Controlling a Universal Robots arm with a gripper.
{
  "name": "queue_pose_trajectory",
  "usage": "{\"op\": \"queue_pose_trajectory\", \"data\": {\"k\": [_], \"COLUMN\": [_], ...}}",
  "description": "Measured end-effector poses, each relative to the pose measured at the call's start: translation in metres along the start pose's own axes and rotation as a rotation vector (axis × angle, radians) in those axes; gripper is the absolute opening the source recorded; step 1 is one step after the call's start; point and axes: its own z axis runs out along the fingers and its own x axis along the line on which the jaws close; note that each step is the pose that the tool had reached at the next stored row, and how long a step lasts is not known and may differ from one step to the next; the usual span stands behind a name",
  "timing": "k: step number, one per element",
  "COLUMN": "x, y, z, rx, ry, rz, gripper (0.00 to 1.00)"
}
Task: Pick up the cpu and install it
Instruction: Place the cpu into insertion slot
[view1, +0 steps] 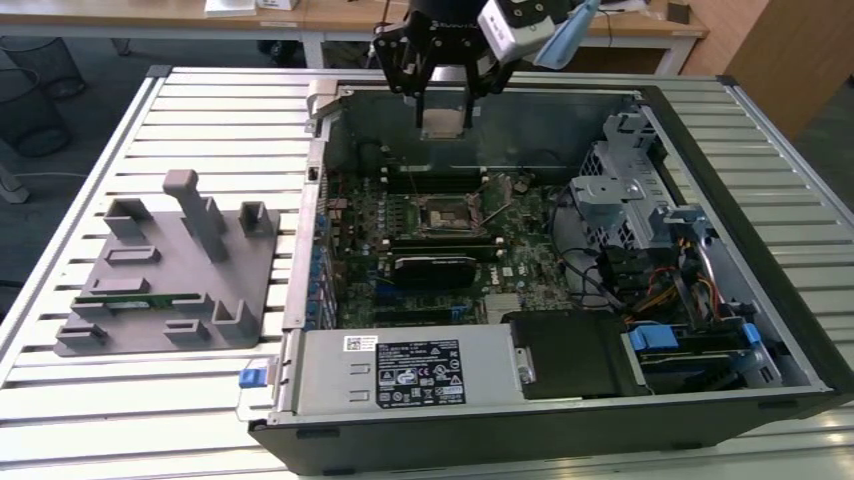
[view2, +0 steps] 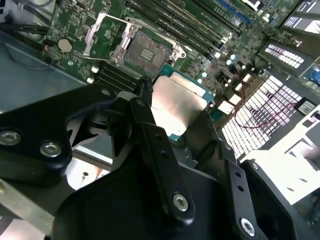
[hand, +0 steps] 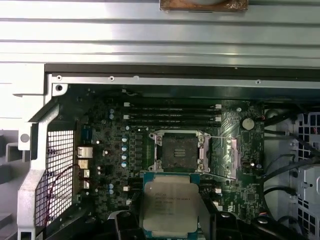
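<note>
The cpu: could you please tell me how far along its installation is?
Done: pickup; the claw grips the cpu. In hand: it hangs above the motherboard. Left: seating; the socket is empty, its frame open.

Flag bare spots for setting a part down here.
Bare table slats lie beyond and in front of the grey stand, on the exterior view's left. The case is crowded with board and cables; the socket is empty. The claw holds the cpu above.
</note>
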Motion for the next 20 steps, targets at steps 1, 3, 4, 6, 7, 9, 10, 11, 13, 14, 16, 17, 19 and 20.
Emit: {"op": "queue_pose_trajectory", "data": {"k": [1,3,4,6,7,9,10,11,13,14,16,17,19,20], "x": [-0.0001,-0.0003,-0.0003,-0.0004,-0.0004,-0.0004,-0.0004,-0.0004,-0.0004,-0.0004,-0.0004,-0.0004,-0.0004,-0.0004], "y": [0.0000,0.0000,0.0000,0.0000,0.0001,0.0001,0.0001,0.0000,0.0000,0.0000,0.0000,-0.0001,-0.0001,-0.0001], "z": [0.0000,0.0000,0.0000,0.0002,0.0003,0.0007,0.0011,0.0013,0.0022,0.0028,0.0037,0.0041,0.0049,0.0053], "rx": [0.0003,0.0009,0.0016,0.0030,0.0042,0.0060,0.0065,0.0072,0.0080,0.0082,0.0083,0.0084,0.0086,0.0087], "ry": [0.0000,0.0000,0.0000,-0.0003,-0.0007,-0.0016,-0.0022,-0.0028,-0.0039,-0.0046,-0.0058,-0.0063,-0.0076,-0.0081], "rz": [0.000,0.000,0.000,0.010,0.020,0.048,0.063,0.078,0.110,0.127,0.160,0.178,0.215,0.231], "gripper": [0.53,0.53,0.53,0.53,0.53,0.53,0.53,0.53,0.53,0.53,0.53,0.53,0.53,0.53]}}
